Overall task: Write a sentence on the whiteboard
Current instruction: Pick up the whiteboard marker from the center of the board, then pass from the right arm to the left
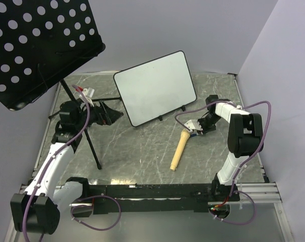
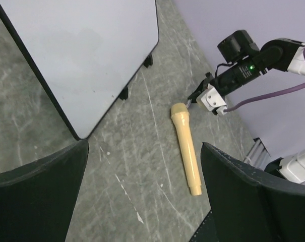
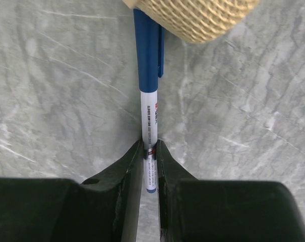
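The whiteboard [image 1: 155, 85] leans upright at the back of the table, white with a thin black rim. Its face [image 2: 81, 50] is blank and no sentence shows on it. My right gripper [image 3: 149, 143] is low over the table, right of the board, and shut on a marker [image 3: 148, 75] with a white barrel and a blue cap. The cap points away from the fingers, its end hidden under the head of a tan toy microphone [image 3: 192, 17]. My left gripper [image 2: 144, 146] hangs open and empty left of the board, facing sideways.
The tan microphone [image 1: 180, 150] lies on the grey marble tabletop between the arms, its head next to the right gripper [image 1: 195, 126]. A black music stand panel with round holes [image 1: 36, 45] overhangs the back left. Its thin legs [image 1: 89, 138] stand beside the left gripper [image 1: 109, 115].
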Available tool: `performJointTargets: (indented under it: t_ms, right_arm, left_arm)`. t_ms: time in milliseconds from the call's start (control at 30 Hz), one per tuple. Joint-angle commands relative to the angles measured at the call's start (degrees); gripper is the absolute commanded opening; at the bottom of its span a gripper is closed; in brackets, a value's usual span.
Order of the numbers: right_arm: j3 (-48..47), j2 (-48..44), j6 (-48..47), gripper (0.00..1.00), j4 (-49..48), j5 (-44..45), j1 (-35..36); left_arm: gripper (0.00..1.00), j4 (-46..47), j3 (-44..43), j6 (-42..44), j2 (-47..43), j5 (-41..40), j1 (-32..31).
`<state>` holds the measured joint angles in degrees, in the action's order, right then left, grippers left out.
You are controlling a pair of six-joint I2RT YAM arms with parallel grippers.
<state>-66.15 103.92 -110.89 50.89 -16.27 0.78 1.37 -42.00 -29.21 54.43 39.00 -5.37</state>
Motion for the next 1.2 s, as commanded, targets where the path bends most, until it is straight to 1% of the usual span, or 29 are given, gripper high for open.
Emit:
performJointTargets:
  t_ms: [0, 200, 433, 533, 600, 633, 667, 733, 767, 867, 967, 1000, 1167]
  right_arm:
    - [2.3, -2.7, -1.7, 0.00, 2.5, -0.2, 0.1]
    - [2.0, -7.2, 1.2, 0.00, 4.4, -3.6, -0.5]
    - [0.7, -14.7, 8.3, 0.00, 6.9, -7.8, -0.5]
    - [0.1, -18.0, 12.2, 0.00, 9.0, -9.3, -0.4]
    - [0.1, -20.7, 15.3, 0.00, 10.4, -10.7, 0.4]
    - [0.1, -21.5, 16.5, 0.00, 10.7, -11.1, 2.6]
    - [0.1, -23.0, 20.1, 0.00, 10.9, -11.6, 3.6]
    - [0.1, -24.3, 23.6, 0.00, 10.8, -13.4, 7.6]
    - [0.0, -25.3, 26.9, 0.00, 10.5, -14.2, 8.9]
    - [-0.5, -26.6, 32.0, 0.00, 9.1, -16.6, 13.0]
    - [-1.5, -26.9, 36.4, 0.00, 7.3, -17.1, 16.3]
    - [-2.2, -26.8, 37.1, 0.00, 7.1, -17.3, 17.0]
    - [-2.9, -26.2, 39.5, 0.00, 5.7, -16.2, 20.5]
  left_arm:
    - [0.97, 4.0, 1.6, -4.9, 1.4, 1.3, -2.4]
    - [0.97, 7.2, 2.4, -8.7, 3.2, -1.3, -8.5]
    - [0.97, 10.8, 1.9, -13.0, 7.2, -5.5, -16.2]
    - [0.98, 14.3, 2.3, -15.6, 9.4, -6.2, -18.7]
    - [0.99, 18.1, 2.4, -17.9, 11.2, -5.8, -20.6]
    - [0.99, 19.3, 2.2, -18.6, 13.1, -5.8, -21.3]
    - [0.99, 20.2, 1.9, -19.6, 14.2, -6.0, -22.1]
    - [0.97, 22.6, 0.6, -20.3, 17.8, -6.1, -24.4]
    - [0.96, 23.0, 0.0, -20.6, 18.9, -6.1, -25.1]
    - [0.90, 23.1, -2.4, -21.1, 23.5, -6.1, -27.6]
    - [0.82, 23.0, -4.0, -21.5, 27.1, -5.9, -29.8]
    - [0.79, 23.0, -4.4, -21.5, 27.8, -5.8, -30.7]
    - [0.75, 23.9, -6.1, -21.7, 30.6, -5.3, -32.4]
